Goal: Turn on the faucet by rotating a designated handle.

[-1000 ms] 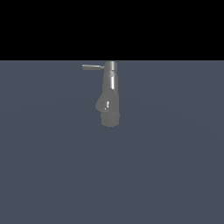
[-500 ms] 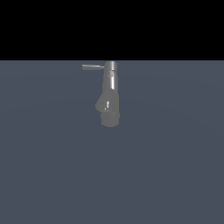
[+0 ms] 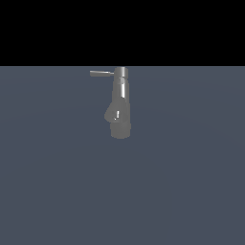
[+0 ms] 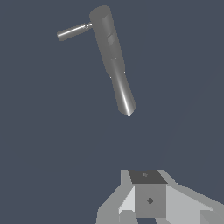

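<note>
Both views show the spout (image 3: 113,114) on the side of the faucet (image 3: 120,103); in the exterior view the faucet stands upright on the dark blue-grey surface (image 3: 57,182), its handle (image 3: 101,73) sticking out from the top toward the exterior view's left. The wrist view alone shows part of the tool (image 4: 148,199), its pale grey body well apart from the faucet (image 4: 113,57) and handle (image 4: 73,31). It holds and touches nothing visible; whether it is released or clenched I cannot tell.
</note>
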You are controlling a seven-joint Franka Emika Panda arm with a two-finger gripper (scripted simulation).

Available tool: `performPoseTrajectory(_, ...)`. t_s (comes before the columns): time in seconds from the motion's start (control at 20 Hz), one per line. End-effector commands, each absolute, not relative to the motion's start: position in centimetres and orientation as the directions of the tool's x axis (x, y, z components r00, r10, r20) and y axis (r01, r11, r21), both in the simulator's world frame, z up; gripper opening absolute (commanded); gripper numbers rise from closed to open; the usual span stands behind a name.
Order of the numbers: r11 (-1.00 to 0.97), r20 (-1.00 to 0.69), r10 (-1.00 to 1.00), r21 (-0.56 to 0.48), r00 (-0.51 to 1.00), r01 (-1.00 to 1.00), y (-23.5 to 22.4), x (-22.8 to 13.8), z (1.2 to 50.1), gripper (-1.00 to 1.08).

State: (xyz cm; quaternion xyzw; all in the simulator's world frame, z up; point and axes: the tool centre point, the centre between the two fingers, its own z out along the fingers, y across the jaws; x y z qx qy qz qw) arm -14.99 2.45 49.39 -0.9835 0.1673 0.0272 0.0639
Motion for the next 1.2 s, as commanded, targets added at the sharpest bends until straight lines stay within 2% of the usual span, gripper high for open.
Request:
performPoseTrajectory(0.0, -0.911, -0.088, -0.387, -0.116, 0.918, -0.395, 2.6, -13.0, 49.1, -1.0)
performPoseTrajectory(0.55, -0.76, -0.134, -0.631, -0.087, 0.764, -0.644, 3.6, -4.4, 46.6, -1.0)
performPoseTrajectory(1.15, -0.529, -0.145, -0.838, -0.024, 0.527, -0.848, 5.2, 4.4, 41.4, -1.0)
